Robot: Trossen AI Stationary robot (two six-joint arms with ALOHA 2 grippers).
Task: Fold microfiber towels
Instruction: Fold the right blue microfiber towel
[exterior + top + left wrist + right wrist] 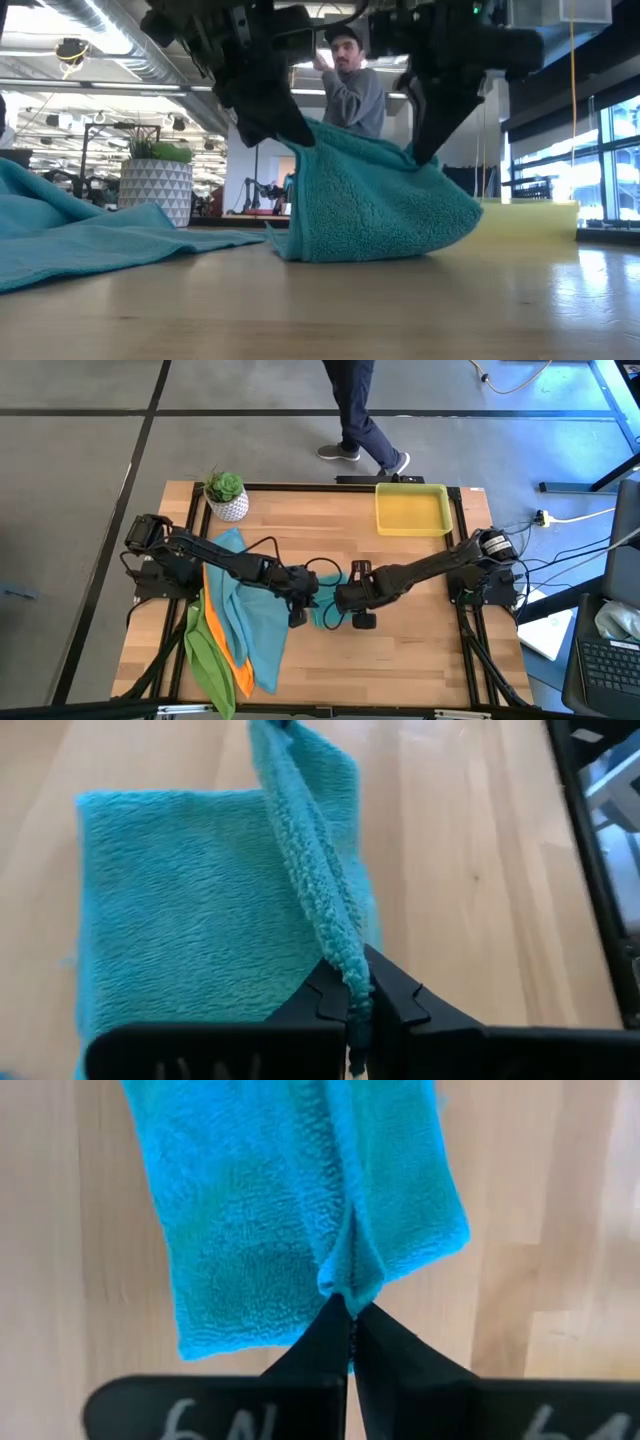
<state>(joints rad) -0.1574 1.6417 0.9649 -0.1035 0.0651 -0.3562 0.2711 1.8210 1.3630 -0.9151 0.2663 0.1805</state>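
At the centre of the high view, the left gripper (298, 610) and right gripper (345, 603) each pinch shut on an edge of a teal towel (375, 200), lifted into a tent over the wooden table (400, 650). The pinches are thin, so a slip or uneven pull could skew the fold. Bare wood lies toward the lower right; a towel pile (235, 635) crowds the left, and the yellow tray (411, 510) sits upper right.
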